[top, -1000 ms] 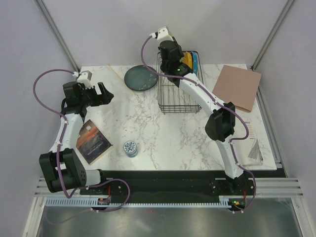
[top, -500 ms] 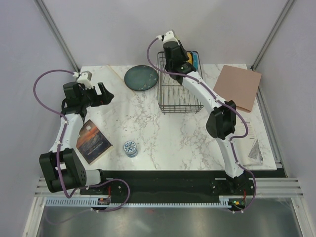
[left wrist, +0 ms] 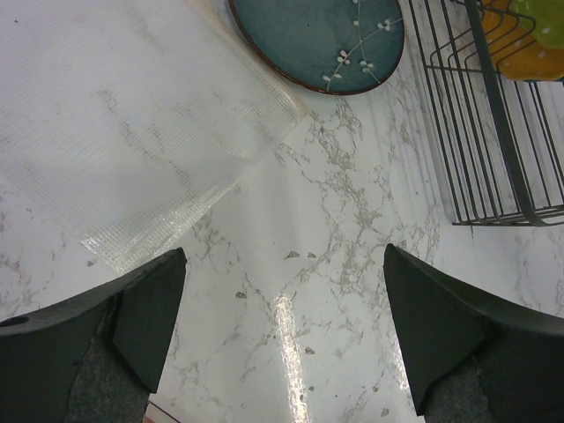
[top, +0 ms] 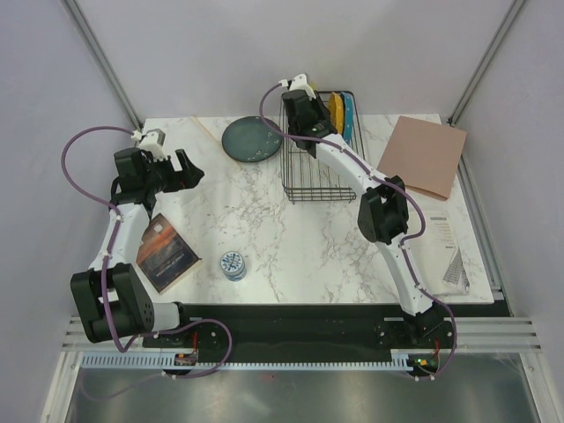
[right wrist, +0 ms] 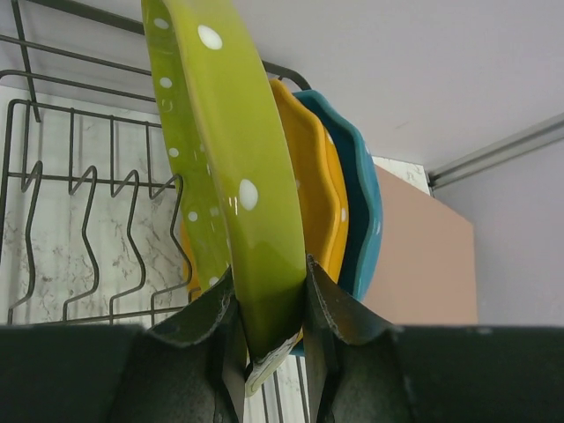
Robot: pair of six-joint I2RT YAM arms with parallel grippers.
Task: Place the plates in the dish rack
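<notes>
Marble-patterned white tabletop [top: 264,220] carries a black wire rectangular dish rack [top: 322,199] at its far side. A smooth dark teal-grey round plate [top: 251,139] lies flat just left of the rack. In the rack, an orange scalloped plate [right wrist: 313,185] and a blue scalloped plate [right wrist: 361,203] stand on edge together. A lime-green white-dotted scalloped plate [right wrist: 220,159] stands upright beside the orange one, its rim pinched by the right gripper [right wrist: 273,326]. The left gripper [left wrist: 282,264] hovers over bare marble, jaws spread wide and holding nothing.

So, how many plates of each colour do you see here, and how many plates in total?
lime-green plate: 1
orange plate: 1
blue plate: 1
dark teal-grey plate: 1
Total: 4 plates
</notes>
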